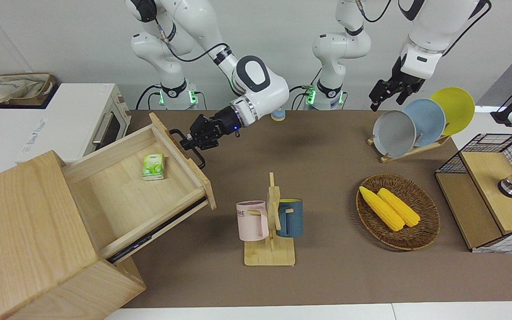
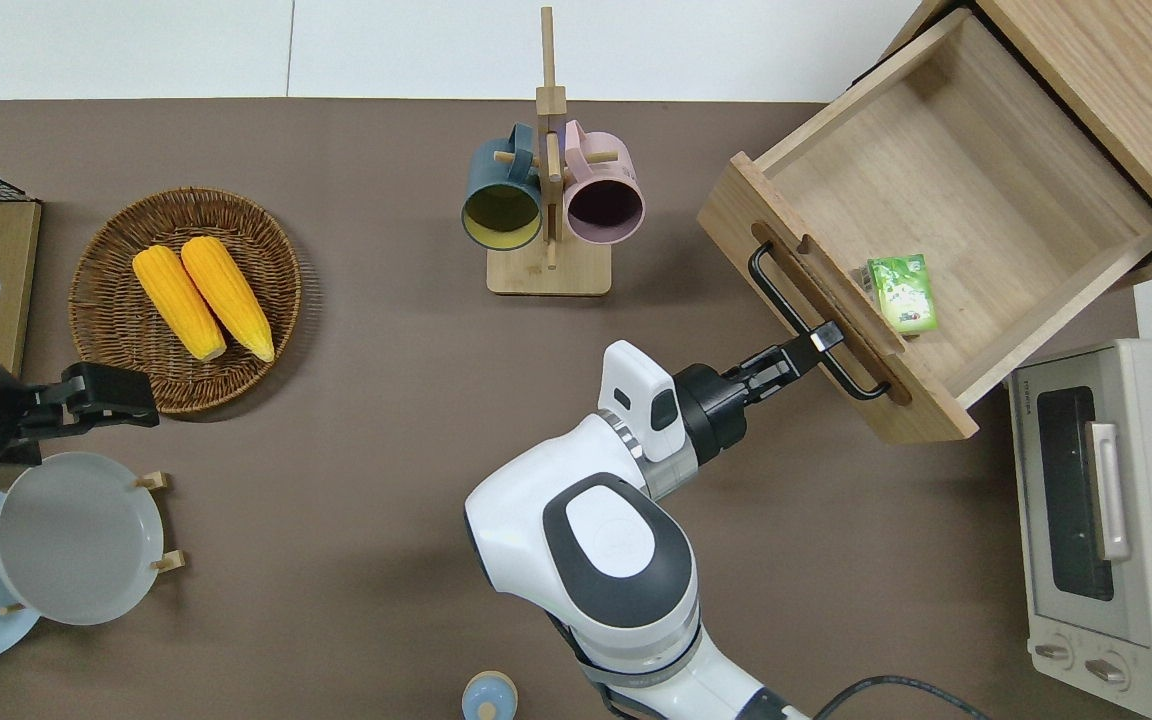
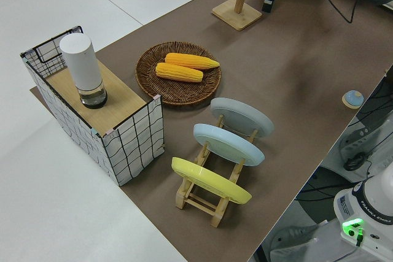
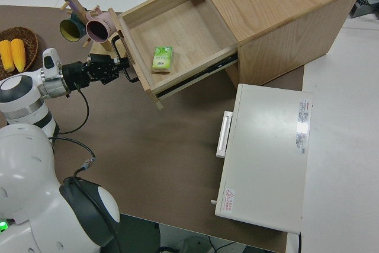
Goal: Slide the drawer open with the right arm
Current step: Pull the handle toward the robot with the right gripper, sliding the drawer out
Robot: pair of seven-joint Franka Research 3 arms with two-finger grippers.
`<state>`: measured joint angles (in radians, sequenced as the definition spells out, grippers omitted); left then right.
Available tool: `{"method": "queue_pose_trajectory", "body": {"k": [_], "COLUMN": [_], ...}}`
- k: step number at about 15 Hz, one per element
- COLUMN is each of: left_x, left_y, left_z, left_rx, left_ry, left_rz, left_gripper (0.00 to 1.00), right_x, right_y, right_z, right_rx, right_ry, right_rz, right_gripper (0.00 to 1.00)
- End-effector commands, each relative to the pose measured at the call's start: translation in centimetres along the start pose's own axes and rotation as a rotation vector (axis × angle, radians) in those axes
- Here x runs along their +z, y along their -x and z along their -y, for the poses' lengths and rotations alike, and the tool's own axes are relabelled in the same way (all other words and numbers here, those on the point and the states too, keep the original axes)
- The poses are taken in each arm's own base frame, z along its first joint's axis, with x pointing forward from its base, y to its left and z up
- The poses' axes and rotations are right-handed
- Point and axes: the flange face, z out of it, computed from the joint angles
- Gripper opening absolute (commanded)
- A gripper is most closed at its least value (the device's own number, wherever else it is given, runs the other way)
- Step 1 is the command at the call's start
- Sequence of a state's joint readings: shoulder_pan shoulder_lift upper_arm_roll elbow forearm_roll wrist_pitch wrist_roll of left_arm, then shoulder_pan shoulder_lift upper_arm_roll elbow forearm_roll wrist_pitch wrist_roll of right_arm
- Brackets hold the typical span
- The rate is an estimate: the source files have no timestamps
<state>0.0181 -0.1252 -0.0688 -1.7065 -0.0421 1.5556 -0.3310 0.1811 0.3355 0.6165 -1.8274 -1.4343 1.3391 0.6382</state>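
Overhead view: right gripper [image 2: 829, 338] clamped on the handle [image 2: 804, 309] of the drawer [image 2: 946, 200].

Drawer sits upper right of the frame, pulled well out of the wooden box [image 2: 1126, 75], at the right arm's end of the table [image 2: 366, 430]. Green packet [image 2: 903, 292] lies inside, against the drawer's front panel. Left arm parked; its gripper [image 1: 385, 92] is open.

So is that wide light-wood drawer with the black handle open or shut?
Open: the drawer is pulled out, a green packet visible inside.
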Motion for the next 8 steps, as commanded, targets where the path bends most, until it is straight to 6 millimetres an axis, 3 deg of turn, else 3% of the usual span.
{"method": "queue_pose_trajectory", "body": {"k": [1, 2, 8], "left_x": [-0.5, -0.5, -0.4], "left_y": [0.4, 0.4, 0.4], "left_z": [0.3, 0.3, 0.3], "left_rx": [0.006, 0.006, 0.006], "left_ry": [0.000, 0.000, -0.001], "left_rz": [0.003, 0.003, 0.005], "left_gripper": [0.99, 0.99, 0.99], "right_x": [-2.6, -2.5, -3.5], "right_y": [1.1, 1.0, 1.4], "right_z": [-2.5, -2.6, -2.2], "right_rx": [0.058, 0.060, 0.053], "right_ry": [0.024, 0.027, 0.008], "right_rz": [0.027, 0.022, 0.023], "right_gripper": [0.793, 0.956, 0.990]}}
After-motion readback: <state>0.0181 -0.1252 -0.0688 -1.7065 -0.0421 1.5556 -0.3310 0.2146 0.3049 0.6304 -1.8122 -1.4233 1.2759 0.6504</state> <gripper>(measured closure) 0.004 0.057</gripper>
